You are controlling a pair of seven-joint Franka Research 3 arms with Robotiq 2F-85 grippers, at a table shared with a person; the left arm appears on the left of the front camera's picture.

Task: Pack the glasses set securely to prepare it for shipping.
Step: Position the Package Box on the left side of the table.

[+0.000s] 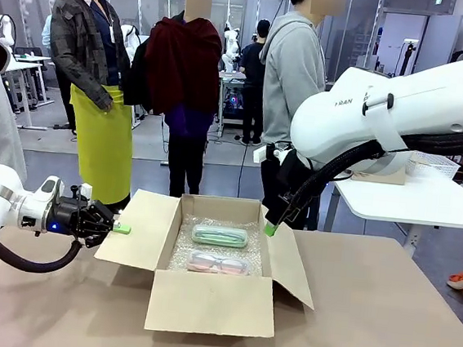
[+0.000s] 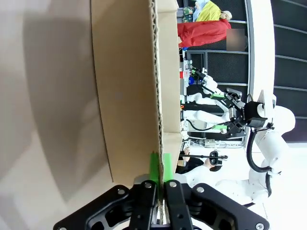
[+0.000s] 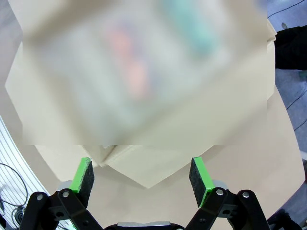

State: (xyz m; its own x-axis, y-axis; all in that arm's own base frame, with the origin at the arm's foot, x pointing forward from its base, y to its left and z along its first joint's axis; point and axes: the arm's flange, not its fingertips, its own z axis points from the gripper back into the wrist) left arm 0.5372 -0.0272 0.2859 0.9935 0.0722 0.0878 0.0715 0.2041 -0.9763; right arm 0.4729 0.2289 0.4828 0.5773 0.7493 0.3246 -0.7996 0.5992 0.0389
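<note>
Front view shows an open cardboard box (image 1: 211, 303) on the brown surface (image 1: 380, 335). Inside it, on bubble wrap (image 1: 182, 247), lie the mint-green case (image 1: 220, 235) and, nearer the robot, the pink case (image 1: 217, 263). The left tool (image 1: 118, 227) pinches the box's left flap (image 1: 137, 228). The right tool (image 3: 142, 175) hangs spread wide above the box's right side.

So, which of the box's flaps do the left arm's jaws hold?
The left side flap, pinched at its outer edge by the left gripper. The right side flap is free.
</note>
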